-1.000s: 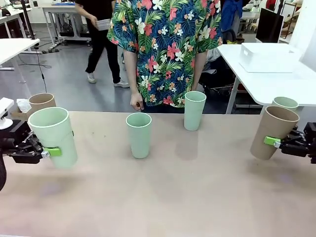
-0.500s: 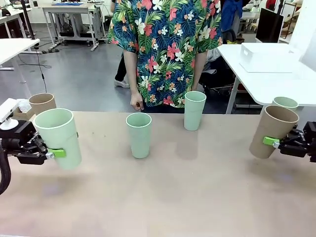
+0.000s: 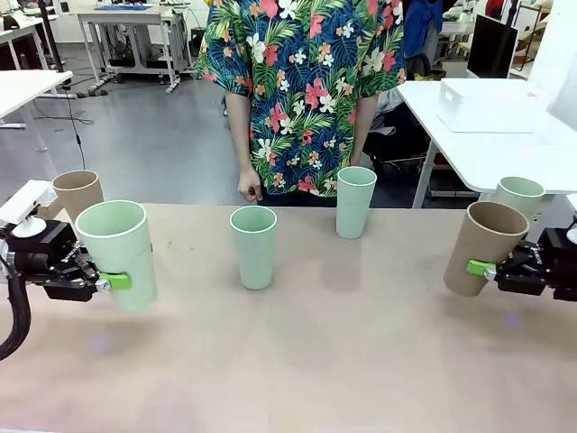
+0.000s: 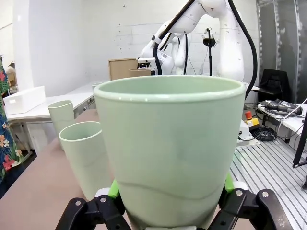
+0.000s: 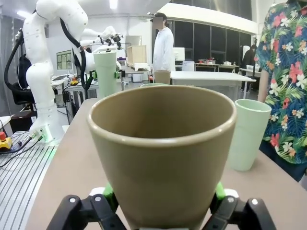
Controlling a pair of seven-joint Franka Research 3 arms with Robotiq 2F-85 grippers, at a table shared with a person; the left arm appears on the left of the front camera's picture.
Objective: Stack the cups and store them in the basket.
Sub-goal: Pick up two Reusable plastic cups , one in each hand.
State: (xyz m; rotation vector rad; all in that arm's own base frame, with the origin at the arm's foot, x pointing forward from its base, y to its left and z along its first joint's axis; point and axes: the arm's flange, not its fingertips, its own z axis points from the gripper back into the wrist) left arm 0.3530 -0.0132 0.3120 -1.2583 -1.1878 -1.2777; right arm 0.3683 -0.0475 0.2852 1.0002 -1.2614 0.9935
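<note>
- Six cups are on view from the front: two are gripped and four stand upright on the desk.
- Left pincer is closed on the lower part of a mint cup. The cup is mouth-up and slightly tipped, lifted just off the desk close to its left edge. In the left wrist view the green pads press on both sides of the cup.
- Right pincer is clamped low on a tan cup. The cup leans with its mouth toward the right and is held off the desk close to its right edge.
- Between the two held cups, the middle mint cup stands well apart from both.
- Another mint cup stands near the far edge. Just behind that edge is a person, whose hand hangs by the rim.
- A second tan cup stands at the far left corner, just behind the left pincer.
- The fourth mint cup stands at the far right corner, just behind the held tan cup.
- The near half of the desk is open surface from side to side, with wide gaps on either side of the middle cup.
- The white basket sits on a separate white table beyond the far right corner, well apart from every cup.
</note>
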